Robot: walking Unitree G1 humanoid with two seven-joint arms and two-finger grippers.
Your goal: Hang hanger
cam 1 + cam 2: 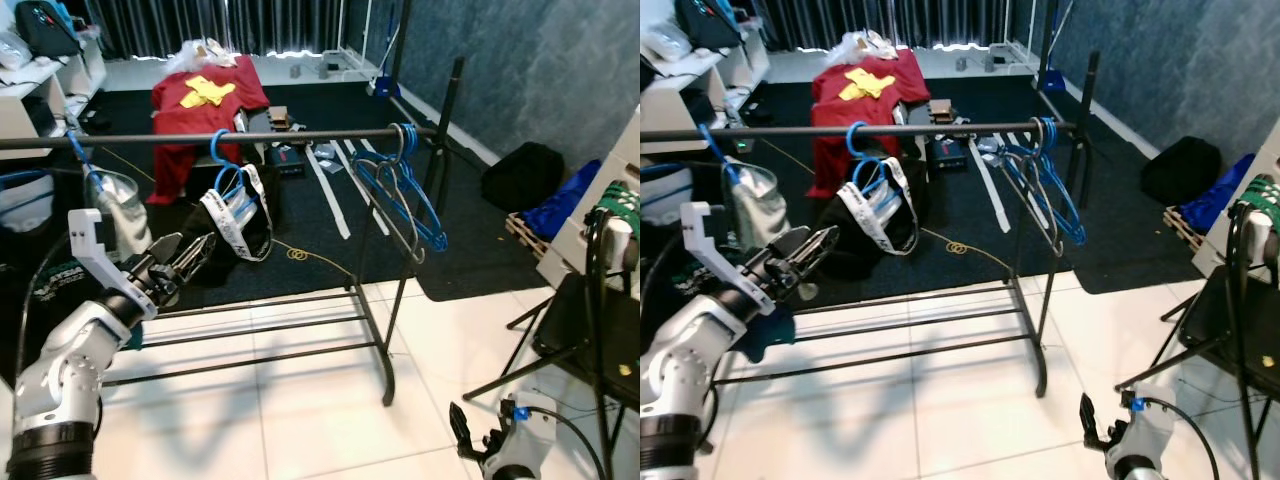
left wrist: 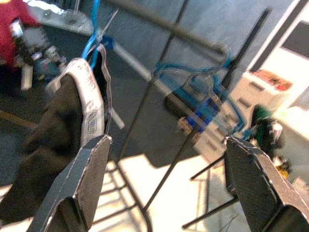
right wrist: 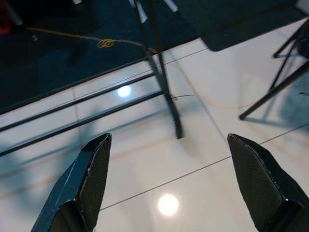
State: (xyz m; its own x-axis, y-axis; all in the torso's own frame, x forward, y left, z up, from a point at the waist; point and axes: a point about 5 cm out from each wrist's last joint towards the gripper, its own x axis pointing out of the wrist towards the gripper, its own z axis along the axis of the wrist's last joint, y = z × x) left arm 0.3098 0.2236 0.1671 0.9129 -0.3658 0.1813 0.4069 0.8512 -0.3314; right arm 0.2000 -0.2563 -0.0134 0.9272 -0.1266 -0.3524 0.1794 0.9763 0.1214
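The left arm is raised and stretched forward, its left gripper [image 1: 195, 252] spread and holding nothing, just near of the black garment [image 1: 232, 225] that hangs from a blue hanger [image 1: 222, 152] on the rack's top rail [image 1: 200, 139]. The right gripper [image 1: 462, 430] hangs low over the white tiles [image 1: 310, 400], fingers spread. A bunch of blue hangers [image 1: 402, 185], number unclear, hangs at the rail's right end. Another blue hanger [image 1: 82, 157] carries a pale garment [image 1: 122, 212] at the left.
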